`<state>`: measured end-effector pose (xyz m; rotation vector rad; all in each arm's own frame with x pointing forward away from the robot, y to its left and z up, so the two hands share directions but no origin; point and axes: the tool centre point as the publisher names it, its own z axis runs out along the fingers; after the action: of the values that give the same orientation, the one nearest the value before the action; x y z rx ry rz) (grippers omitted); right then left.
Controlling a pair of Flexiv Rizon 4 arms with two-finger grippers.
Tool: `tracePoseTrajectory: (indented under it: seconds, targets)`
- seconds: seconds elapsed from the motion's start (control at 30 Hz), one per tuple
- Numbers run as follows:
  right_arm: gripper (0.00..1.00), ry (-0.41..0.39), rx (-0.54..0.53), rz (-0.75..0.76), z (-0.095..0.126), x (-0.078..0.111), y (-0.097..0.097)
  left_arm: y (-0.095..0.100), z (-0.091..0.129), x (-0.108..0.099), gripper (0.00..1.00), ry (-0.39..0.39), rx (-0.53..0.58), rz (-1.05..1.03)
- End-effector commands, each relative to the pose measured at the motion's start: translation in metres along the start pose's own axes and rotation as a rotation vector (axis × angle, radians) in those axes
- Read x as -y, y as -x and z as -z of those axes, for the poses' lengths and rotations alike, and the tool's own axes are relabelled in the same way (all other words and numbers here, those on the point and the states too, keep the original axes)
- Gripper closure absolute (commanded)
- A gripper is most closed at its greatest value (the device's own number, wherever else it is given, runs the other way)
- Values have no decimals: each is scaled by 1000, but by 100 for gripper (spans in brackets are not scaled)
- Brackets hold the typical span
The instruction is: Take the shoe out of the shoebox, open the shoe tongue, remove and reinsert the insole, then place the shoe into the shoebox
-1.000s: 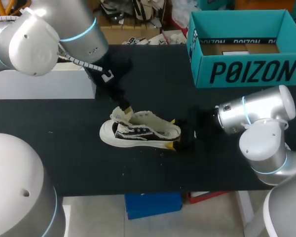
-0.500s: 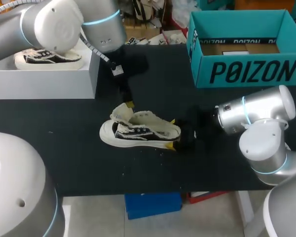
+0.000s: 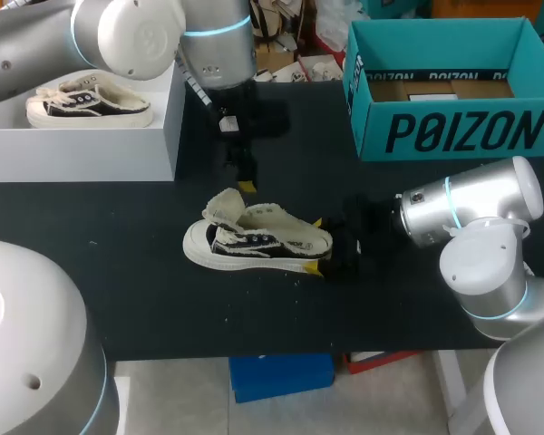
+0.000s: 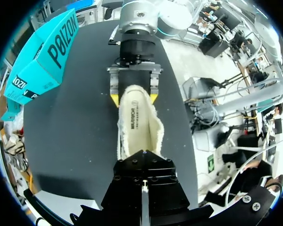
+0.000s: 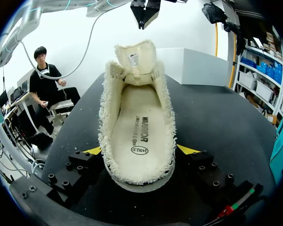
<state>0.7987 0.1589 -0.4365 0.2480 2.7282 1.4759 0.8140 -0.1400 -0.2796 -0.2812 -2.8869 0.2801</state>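
Mid-frame | right gripper clamps shoe heel; left gripper above tongue, state unclear | you risk the unheld tongue flopping shut.

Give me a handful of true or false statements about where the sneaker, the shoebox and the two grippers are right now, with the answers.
1. The cream low-top sneaker with black side panels lies inside the teal cardboard shoebox. False: it lies on the black table, apart from the box.
2. The right gripper has its jaws clamped on the sneaker's heel from both sides. True.
3. The cream insole lies on the table beside the sneaker. False: it sits inside the sneaker.
4. The left gripper hangs above the upturned tongue without touching it. True.
5. A second sneaker rests in the white box. True.
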Motion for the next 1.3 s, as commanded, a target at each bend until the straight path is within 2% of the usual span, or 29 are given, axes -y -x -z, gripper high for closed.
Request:
tracePoseTrajectory:
  seconds: [0.03,0.43,0.6,0.93,1.3]
  targets:
    - [100,-3,1,-1,0,0,0,-4,-7,-6,100,-33,19,3]
    - [100,-3,1,-1,0,0,0,-4,-7,-6,100,-33,17,3]
    - [100,-3,1,-1,0,0,0,-3,-16,-6,100,-60,-26,-46]
    - [100,-3,1,-1,0,0,0,-1,-32,5,100,-45,-68,-89]
    - [100,-3,1,-1,0,0,0,7,-53,7,100,-31,-101,-80]
